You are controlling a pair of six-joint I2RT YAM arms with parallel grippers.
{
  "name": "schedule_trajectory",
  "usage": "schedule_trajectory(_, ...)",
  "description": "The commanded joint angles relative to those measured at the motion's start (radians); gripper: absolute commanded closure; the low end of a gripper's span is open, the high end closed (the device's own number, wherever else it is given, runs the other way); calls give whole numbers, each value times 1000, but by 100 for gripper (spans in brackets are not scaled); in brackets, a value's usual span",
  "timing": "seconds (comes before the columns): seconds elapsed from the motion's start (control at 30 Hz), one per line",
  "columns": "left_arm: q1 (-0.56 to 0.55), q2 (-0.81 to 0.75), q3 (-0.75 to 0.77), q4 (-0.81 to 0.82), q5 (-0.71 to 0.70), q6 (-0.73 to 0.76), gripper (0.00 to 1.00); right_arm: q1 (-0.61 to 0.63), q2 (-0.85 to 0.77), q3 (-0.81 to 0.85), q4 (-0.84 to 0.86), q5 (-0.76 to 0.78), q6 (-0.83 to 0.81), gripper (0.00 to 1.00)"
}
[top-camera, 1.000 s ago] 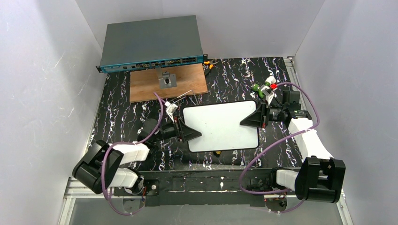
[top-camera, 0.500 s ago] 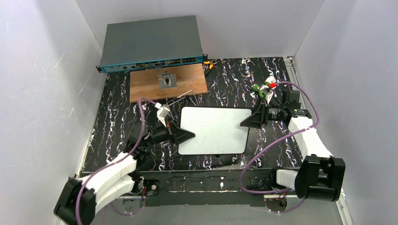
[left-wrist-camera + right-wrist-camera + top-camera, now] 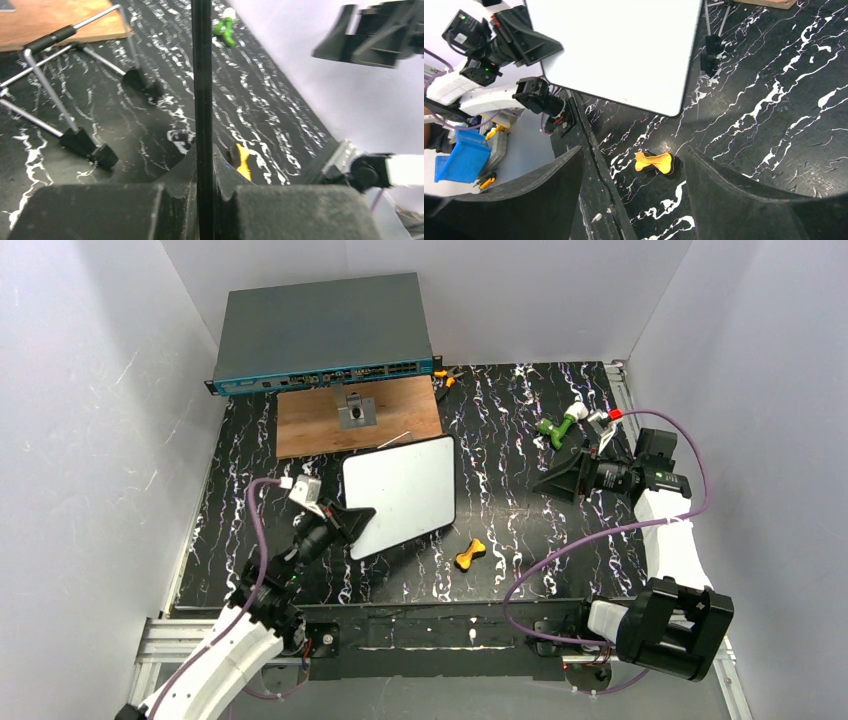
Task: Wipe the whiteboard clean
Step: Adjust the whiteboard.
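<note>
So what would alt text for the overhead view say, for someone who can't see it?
The left gripper holds a small, blank-looking whiteboard by its edge over a black marbled table. The right gripper is open and empty to the right, and an orange bone-shaped object lies on the table.

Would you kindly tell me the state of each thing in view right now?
whiteboard: gripped at one edge, tilted, visible face blank.
left gripper: jaws shut on the whiteboard.
right gripper: jaws open, empty.
orange piece: lying loose on the table.
green T-shaped object: lying on the table, untouched.
</note>
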Motion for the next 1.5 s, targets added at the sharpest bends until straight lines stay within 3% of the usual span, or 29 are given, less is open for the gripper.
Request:
schedule_trajectory(0.0, 6, 175, 82, 279, -87, 48, 100, -2, -15, 4, -9, -13, -20, 21)
schedule_trajectory(0.17, 10, 399, 197, 422, 39, 107, 100, -2, -24, -8, -6, -4, -25, 21)
schedule_trajectory(0.7, 58, 709, 400, 520, 169, 416, 100, -2, -14, -18, 4, -1, -27, 22)
schedule_trajectory(1.07, 175, 780, 303, 616, 215, 440, 100, -3, -10, -24, 6, -12, -32, 22)
schedule_trajectory(1.47, 342, 866, 201, 721, 383, 293, 100, -2, -9, -29, 7, -16, -35, 22)
